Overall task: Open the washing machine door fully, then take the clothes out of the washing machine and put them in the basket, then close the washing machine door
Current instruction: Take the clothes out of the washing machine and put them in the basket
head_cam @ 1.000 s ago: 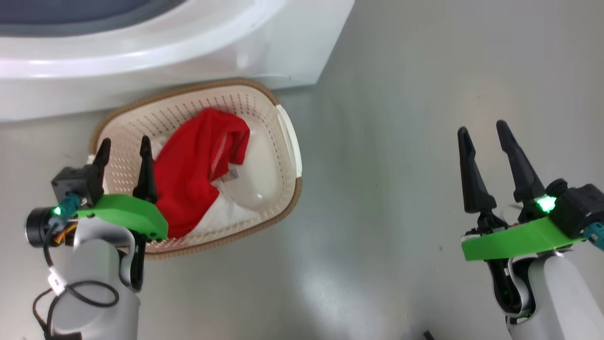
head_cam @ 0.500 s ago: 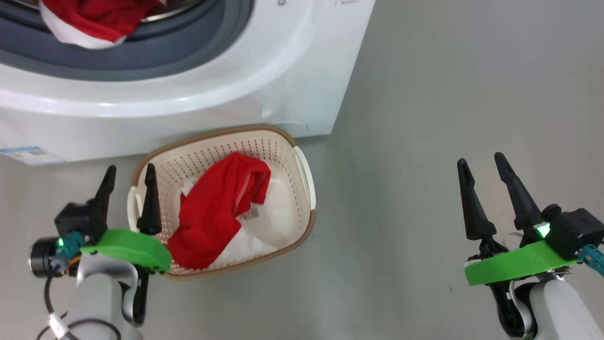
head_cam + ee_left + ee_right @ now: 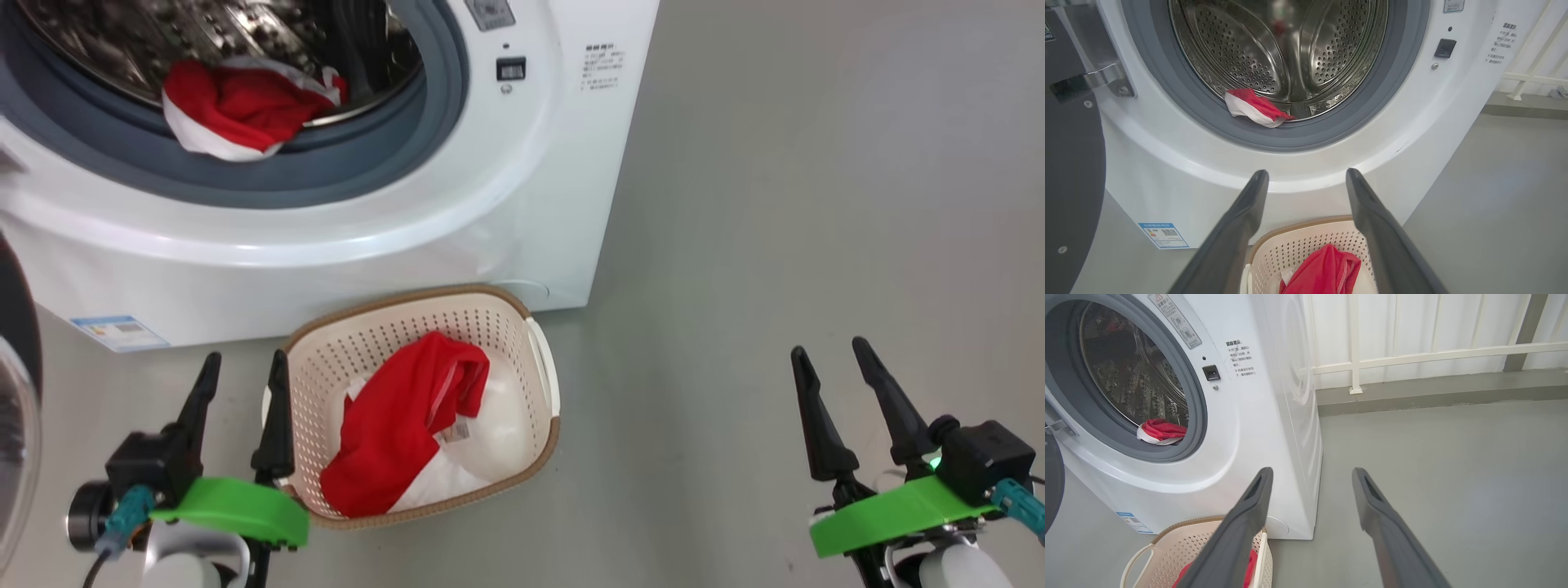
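The white washing machine (image 3: 539, 180) stands open, its steel drum (image 3: 1286, 45) exposed. One red and white garment (image 3: 237, 106) lies at the drum's front lip on the grey seal (image 3: 1257, 109) (image 3: 1161, 432). The washing machine door (image 3: 1069, 163) hangs swung out at the far left (image 3: 16, 408). On the floor before the machine sits the cream basket (image 3: 539, 367), holding red and white clothes (image 3: 400, 425). My left gripper (image 3: 245, 367) is open and empty just left of the basket. My right gripper (image 3: 829, 359) is open and empty over bare floor at the right.
Grey floor (image 3: 775, 204) stretches to the right of the machine. A white railing (image 3: 1412, 355) and a low grey kerb (image 3: 1433, 390) run behind it. A blue energy sticker (image 3: 118, 331) marks the machine's lower front.
The head camera has tilted up, bringing the drum and the garment inside it into view. Both grippers stay open and empty in the same stance.
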